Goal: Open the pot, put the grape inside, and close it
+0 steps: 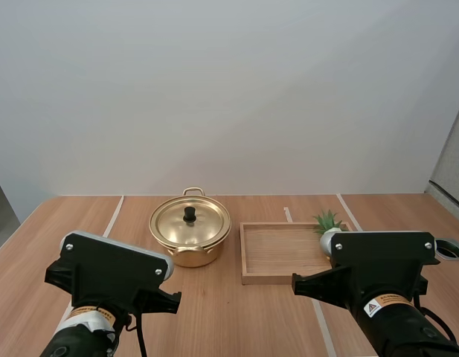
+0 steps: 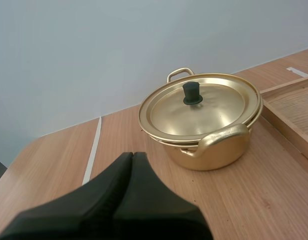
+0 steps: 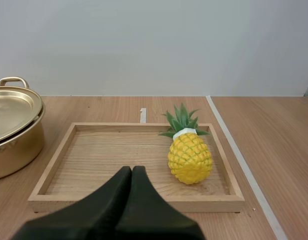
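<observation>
On wooden table: round golden metal pot beside rectangular wooden tray.
Smooth lid seated, black knob; bumpy yellow pineapple in tray; left gripper and right gripper closed, empty.

My right gripper has its fingers pressed together in one dark wedge, just short of a wooden tray. A yellow pineapple lies on its side inside the tray. Beside the tray's left side sits a gold pot with its lid on, seemingly not touching it.
</observation>
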Available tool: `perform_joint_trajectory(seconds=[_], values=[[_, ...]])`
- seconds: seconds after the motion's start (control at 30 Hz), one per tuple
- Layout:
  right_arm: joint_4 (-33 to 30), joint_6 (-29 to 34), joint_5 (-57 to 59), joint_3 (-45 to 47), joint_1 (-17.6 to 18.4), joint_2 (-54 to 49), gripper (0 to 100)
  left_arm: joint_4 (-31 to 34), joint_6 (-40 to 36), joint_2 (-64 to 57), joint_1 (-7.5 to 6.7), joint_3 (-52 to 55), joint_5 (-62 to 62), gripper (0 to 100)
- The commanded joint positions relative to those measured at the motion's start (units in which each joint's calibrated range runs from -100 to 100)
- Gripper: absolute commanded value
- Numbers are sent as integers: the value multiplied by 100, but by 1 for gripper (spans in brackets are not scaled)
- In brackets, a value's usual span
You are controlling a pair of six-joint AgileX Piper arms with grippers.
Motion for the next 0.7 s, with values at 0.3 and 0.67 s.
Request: perform_joint_trajectory(seconds=[0.3,0.67], values=[[17,-12,-538,399,-22,-41,1,-38,21,-32,-20,0,51,0],[17,-12,-521,399,-22,-41,1,-38,21,-32,-13,0,50,0]])
